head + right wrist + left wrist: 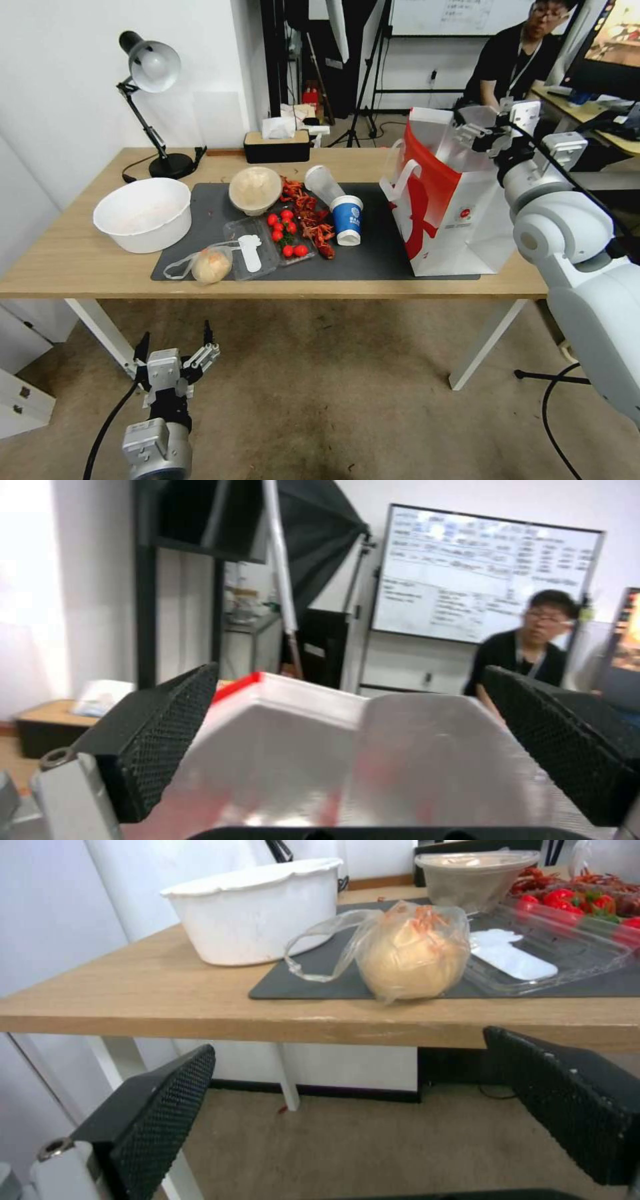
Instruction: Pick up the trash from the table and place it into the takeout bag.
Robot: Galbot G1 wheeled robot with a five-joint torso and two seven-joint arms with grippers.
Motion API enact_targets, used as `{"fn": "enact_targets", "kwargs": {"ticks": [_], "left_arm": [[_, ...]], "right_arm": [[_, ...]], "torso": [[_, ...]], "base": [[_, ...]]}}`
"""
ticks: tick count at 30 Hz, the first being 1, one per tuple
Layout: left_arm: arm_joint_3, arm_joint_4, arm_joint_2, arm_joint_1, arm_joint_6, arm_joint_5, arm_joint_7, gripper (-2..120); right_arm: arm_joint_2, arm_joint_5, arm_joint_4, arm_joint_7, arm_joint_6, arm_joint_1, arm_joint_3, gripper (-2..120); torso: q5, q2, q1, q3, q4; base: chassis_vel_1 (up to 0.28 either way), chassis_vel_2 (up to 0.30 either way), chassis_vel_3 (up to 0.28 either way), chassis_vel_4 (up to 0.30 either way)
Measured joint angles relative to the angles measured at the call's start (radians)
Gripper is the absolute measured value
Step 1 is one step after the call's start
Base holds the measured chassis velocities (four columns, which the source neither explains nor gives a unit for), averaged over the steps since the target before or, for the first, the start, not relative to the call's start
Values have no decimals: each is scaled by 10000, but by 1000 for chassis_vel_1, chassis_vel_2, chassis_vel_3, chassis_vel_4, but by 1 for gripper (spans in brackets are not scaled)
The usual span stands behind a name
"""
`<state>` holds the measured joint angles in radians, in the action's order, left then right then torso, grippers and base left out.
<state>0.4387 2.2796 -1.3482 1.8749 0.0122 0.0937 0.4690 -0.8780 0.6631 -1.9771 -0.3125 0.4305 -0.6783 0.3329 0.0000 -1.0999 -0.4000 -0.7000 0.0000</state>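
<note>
Left gripper (175, 363) hangs low in front of the bench (80, 260), fingers spread, empty. From its wrist I see the bagged bun (407, 957) at the mat's near edge, beside the clear tray (547, 957). On the mat beyond: cherry tomatoes (285, 230), crayfish shells (313, 223), blue-and-white paper cup (347, 220), clear plastic cup (323, 183) lying on its side, tan bowl (255, 189). Right gripper (487, 133) sits over the takeout bag (453, 207) mouth, fingers wide apart, holding nothing. My read: most of the trash is left to bag.
</note>
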Motion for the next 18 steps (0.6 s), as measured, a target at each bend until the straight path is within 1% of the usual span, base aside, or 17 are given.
{"fn": "enact_targets", "kwargs": {"ticks": [2,5,6,8,10,11,12,14,15,16,18], "left_arm": [[5,4,3,-10,0,8,-4,100],[6,5,8,-17,1,25,-9,100],[6,5,8,-17,1,25,-9,100],[7,4,13,-13,0,31,-10,100],[8,0,14,-14,-1,31,-10,100],[5,-7,11,-15,-4,31,-11,100],[-1,-10,4,-17,-9,31,-12,100],[-29,-18,-17,-26,-23,30,-13,100],[-29,-18,-17,-26,-23,30,-13,100],[-45,-55,-19,-46,-44,30,-14,100],[-69,-95,-24,-78,-61,30,-16,100]], "right_arm": [[12,108,-94,137,-104,-73,18,100],[166,1090,-790,569,-286,-410,158,100],[166,1090,-790,569,-286,-410,158,100],[376,1622,-1471,1052,-287,-876,331,100],[440,1699,-1668,1197,-292,-1077,375,100],[542,1762,-2051,1493,-307,-1496,441,100],[593,1669,-2300,1675,-339,-1827,522,100],[592,1128,-2904,2211,-509,-2811,659,100],[592,1128,-2904,2211,-509,-2811,659,100],[497,837,-3258,2534,-599,-3440,761,100],[302,432,-3636,2858,-690,-4255,938,100]], "torso": [[-1,0,0,0,0],[-1,0,0,0,1],[-1,0,0,0,1],[-4,-1,1,0,0],[-5,-1,0,1,1],[2,0,1,0,0],[-3,0,0,1,3],[0,-1,1,0,-4],[0,-1,1,0,-4],[2,-1,3,1,-4],[-1,-1,3,2,1]], "base": [[0,0,0,0],[0,0,0,0],[0,0,0,0],[0,0,0,0],[0,0,0,0],[0,0,0,0],[0,0,0,0],[0,0,0,0],[0,0,0,0],[0,0,0,0],[0,0,0,0]]}}
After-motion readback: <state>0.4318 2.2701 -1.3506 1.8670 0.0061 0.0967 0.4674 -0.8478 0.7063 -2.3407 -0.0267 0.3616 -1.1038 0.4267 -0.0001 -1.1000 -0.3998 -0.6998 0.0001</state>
